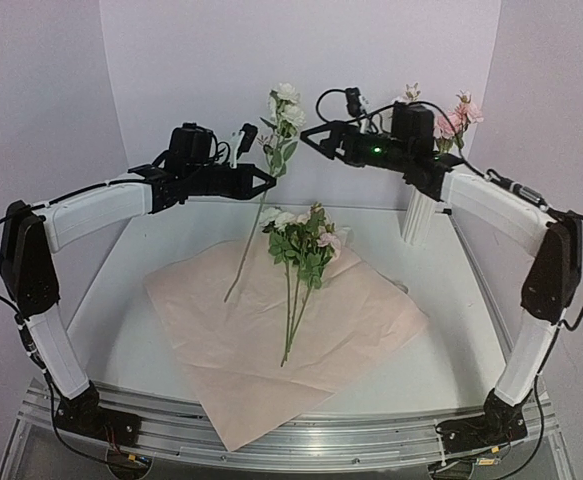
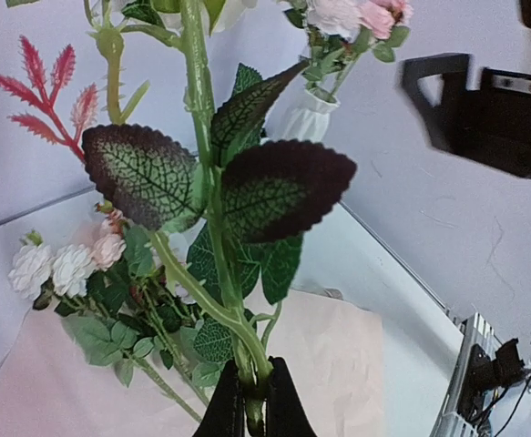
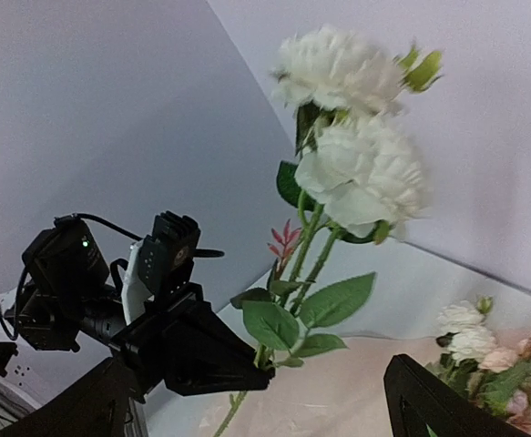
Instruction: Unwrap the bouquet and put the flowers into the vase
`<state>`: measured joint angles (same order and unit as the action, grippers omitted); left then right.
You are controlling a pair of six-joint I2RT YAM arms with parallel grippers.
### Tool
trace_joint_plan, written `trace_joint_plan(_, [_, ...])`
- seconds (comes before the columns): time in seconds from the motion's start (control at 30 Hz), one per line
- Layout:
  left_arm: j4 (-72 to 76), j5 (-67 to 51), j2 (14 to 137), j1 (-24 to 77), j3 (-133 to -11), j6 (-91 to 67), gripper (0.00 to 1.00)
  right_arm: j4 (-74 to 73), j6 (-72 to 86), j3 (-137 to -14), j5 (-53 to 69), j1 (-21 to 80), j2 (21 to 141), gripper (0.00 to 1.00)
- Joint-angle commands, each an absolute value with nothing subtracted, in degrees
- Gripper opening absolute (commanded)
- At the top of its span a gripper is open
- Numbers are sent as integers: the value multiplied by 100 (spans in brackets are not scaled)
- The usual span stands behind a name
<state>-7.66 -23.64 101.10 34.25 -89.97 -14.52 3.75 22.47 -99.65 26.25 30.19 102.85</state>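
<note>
My left gripper [image 1: 269, 180] is shut on the green stem [image 2: 212, 228] of a white-bloomed flower [image 1: 286, 105], holding it upright above the table, its lower end trailing onto the paper. The pink wrapping paper [image 1: 281, 330] of the bouquet lies spread flat. On it rest several flowers [image 1: 306, 240] with white and pink blooms. My right gripper [image 1: 316, 142] hangs open just right of the held flower, level with its leaves, touching nothing. The white ribbed vase [image 1: 418, 215] stands at the back right, partly behind my right arm, with pink flowers [image 1: 456, 115] in it.
White walls close in the table at the back and both sides. A metal rail [image 1: 301, 430] runs along the near edge between the arm bases. The paper covers the middle of the table.
</note>
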Motion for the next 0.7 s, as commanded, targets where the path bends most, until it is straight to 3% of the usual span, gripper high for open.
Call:
trace_joint_plan(0.0, [20, -3108, 9885, 3493, -8915, -1005, 0, 1203, 2890, -10708, 3351, 3453, 10938, 98])
trace_joint_plan(0.17, [334, -3285, 9722, 3570, -8741, -839, 0, 1296, 3137, -10843, 3113, 3481, 11274, 93])
trace_joint_plan(0.23, [408, -3371, 9663, 3617, -8642, -712, 0, 1316, 3192, -10910, 3117, 3480, 11387, 86])
trace_joint_plan(0.3, [396, -3383, 9664, 3638, -8607, -684, 0, 1327, 3232, -11024, 3216, 3488, 11512, 64])
trace_joint_plan(0.37, [384, -3394, 9701, 3640, -8628, -701, 0, 1327, 3334, -11134, 3294, 3487, 11628, 31])
trace_joint_plan(0.47, [490, -3487, 9707, 3644, -8638, -659, 0, 1327, 3428, -11180, 3304, 3487, 11687, 2])
trace_joint_plan(0.63, [443, -3537, 9714, 3642, -8677, -611, 3, 1245, 3114, -11054, 2971, 3455, 11448, 0])
trace_joint_plan(0.67, [419, -3569, 9707, 3636, -8643, -611, 21, 1166, 3020, -11074, 2878, 3401, 11373, 0])
